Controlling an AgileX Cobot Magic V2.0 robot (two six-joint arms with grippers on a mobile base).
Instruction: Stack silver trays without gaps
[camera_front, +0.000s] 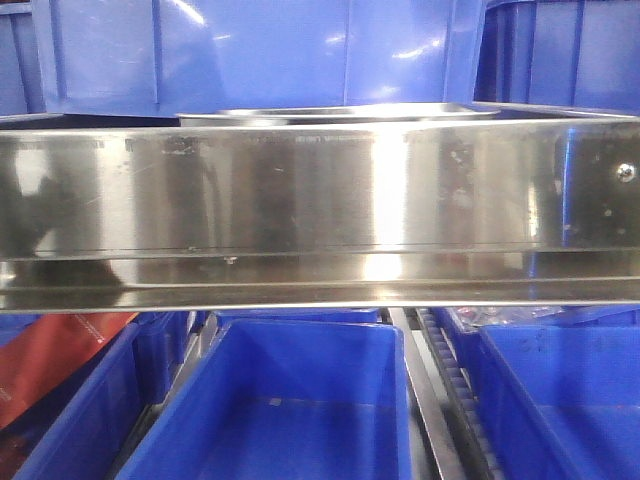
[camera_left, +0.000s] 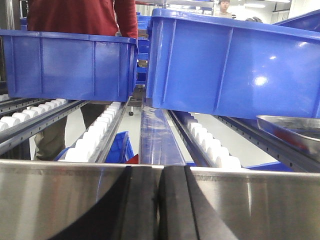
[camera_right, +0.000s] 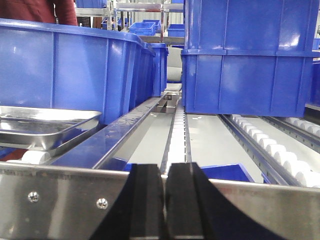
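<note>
Three blue bins sit open on the lower level in the front view, and the middle bin (camera_front: 290, 420) shows only its plain blue floor, same story for the right bin (camera_front: 570, 400). At far left a red sheet (camera_front: 55, 365) lies against the left bin's blue wall, and whether it sits inside the bin is hard to say. Up top, the steel rail (camera_front: 320, 200) runs right across, and the upper bins (camera_left: 235, 65) stand tall behind it on the bench, their walls hiding whatever they hold. Now the silver tray (camera_right: 45, 122): shallow, shiny, rounded corner, thin rolled rim, resting on the white rollers (camera_right: 35, 157) just in front of a blue bin wall. Its floor reflects the bin's blue, and I cannot tell whether it is one tray or several nested. Its rim just peeks over the rail in the front view (camera_front: 340, 113) and shows at the right edge of the left wrist view (camera_left: 295, 127). Both arms hang back in front of the rail: the left gripper (camera_left: 158, 200) has its black pads pressed together on nothing, and the right gripper (camera_right: 164, 200) is likewise closed and empty. A person (camera_left: 80, 15) in red stands beyond the bins.
</note>
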